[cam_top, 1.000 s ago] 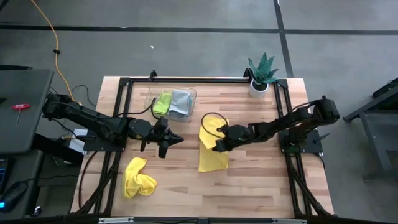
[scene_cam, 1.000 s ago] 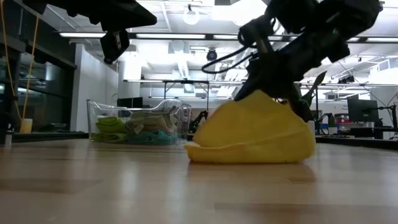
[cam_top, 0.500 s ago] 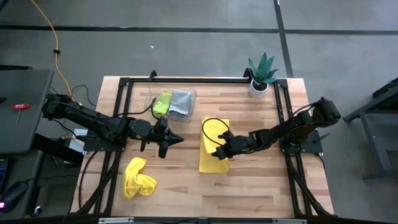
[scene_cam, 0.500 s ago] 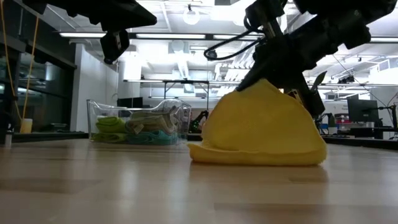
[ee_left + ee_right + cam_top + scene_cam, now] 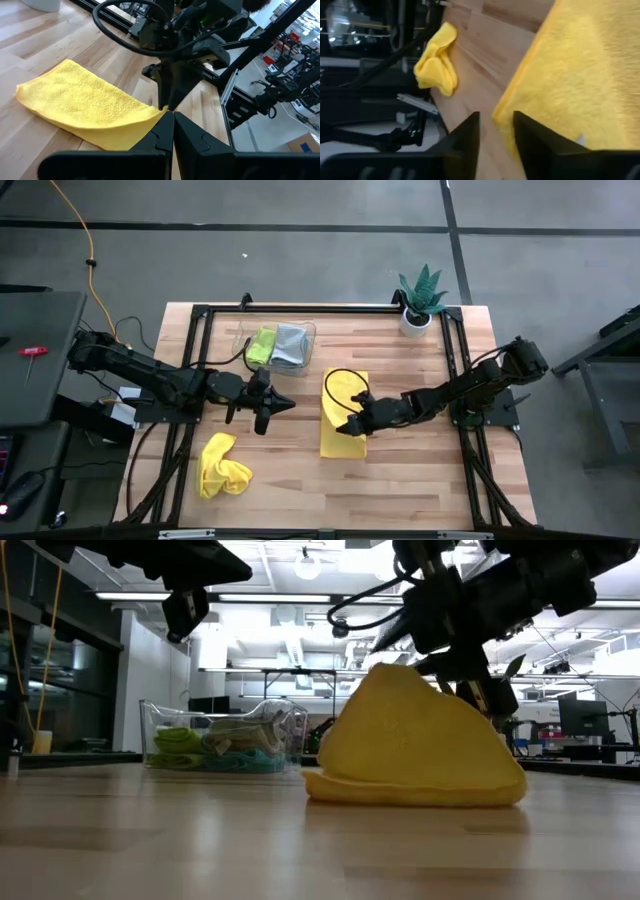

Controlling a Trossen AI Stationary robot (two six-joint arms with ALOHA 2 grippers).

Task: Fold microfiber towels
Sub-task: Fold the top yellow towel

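My right gripper [image 5: 345, 427] is spread apart over the folded yellow towel [image 5: 340, 420] mid-table. At nine o'clock, my left gripper [image 5: 283, 404] is pressed together. Crumpled yellow towel [image 5: 222, 465] at seven o'clock. Tray [image 5: 300, 330] at eleven.

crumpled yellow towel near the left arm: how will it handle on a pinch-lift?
The crumpled yellow towel probably goes floppy: it lies bunched in soft lumps. Likely light, plush and thin. It would probably drape and unfurl unevenly rather than hold shape, like the folded yellow towel sagging under the right tool.
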